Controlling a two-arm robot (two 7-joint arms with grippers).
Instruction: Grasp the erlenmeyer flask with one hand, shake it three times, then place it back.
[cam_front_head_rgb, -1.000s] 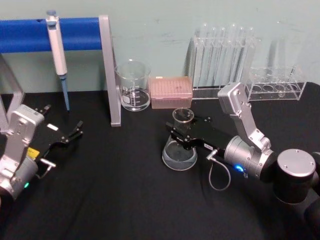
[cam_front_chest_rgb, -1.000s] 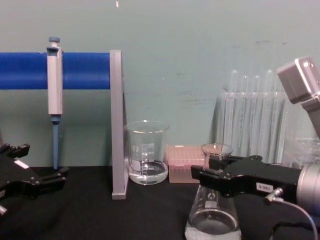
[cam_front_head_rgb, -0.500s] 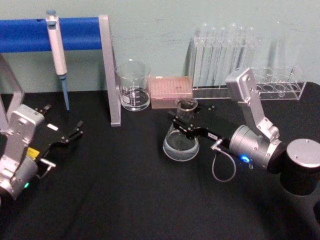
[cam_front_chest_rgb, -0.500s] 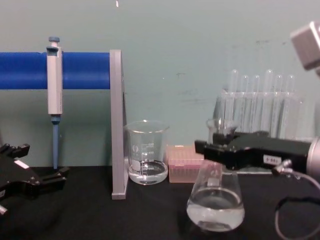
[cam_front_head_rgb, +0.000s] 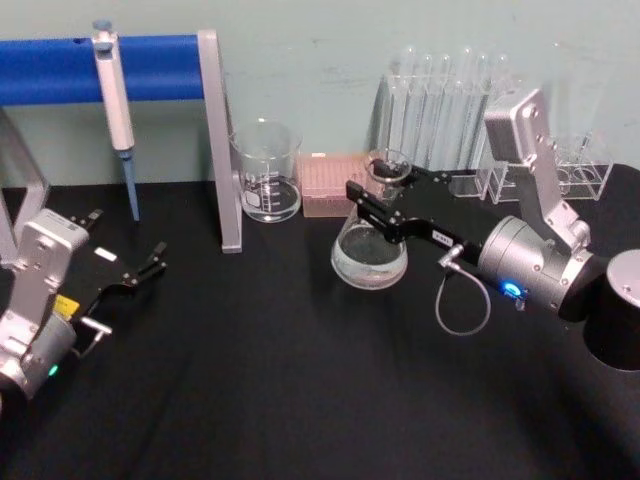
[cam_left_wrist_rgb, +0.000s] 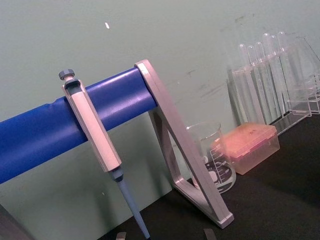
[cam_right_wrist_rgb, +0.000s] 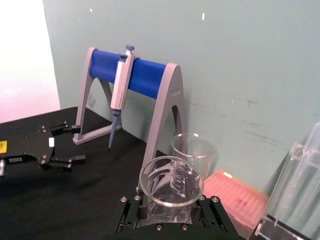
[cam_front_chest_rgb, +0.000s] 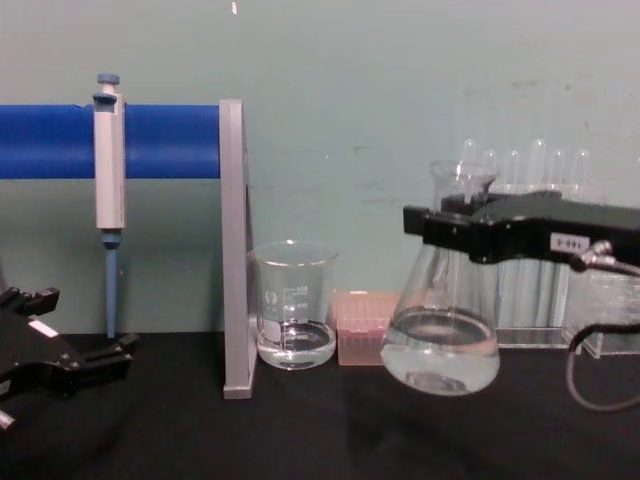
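Note:
The erlenmeyer flask (cam_front_head_rgb: 370, 258) is clear glass with a little clear liquid in its wide base. It hangs above the black table (cam_front_head_rgb: 260, 380) in front of the test tubes. My right gripper (cam_front_head_rgb: 374, 206), the hand, is shut on its neck just under the flared rim. From the chest view the flask (cam_front_chest_rgb: 440, 345) hangs clear of the table and roughly upright, with the right gripper (cam_front_chest_rgb: 448, 232) clamped across the neck. The right wrist view looks down on the flask rim (cam_right_wrist_rgb: 171, 187). My left gripper (cam_front_head_rgb: 150, 262) rests open at the table's left side.
A glass beaker (cam_front_head_rgb: 267, 185) and a pink tip box (cam_front_head_rgb: 340, 182) stand just behind the flask. A pipette (cam_front_head_rgb: 115, 90) hangs on the blue bar stand (cam_front_head_rgb: 222, 150) at the back left. Test tube racks (cam_front_head_rgb: 440, 110) line the back right.
My right gripper has lifted the flask off the table, up and toward the back wall. The liquid inside has shifted. The left arm has not moved.

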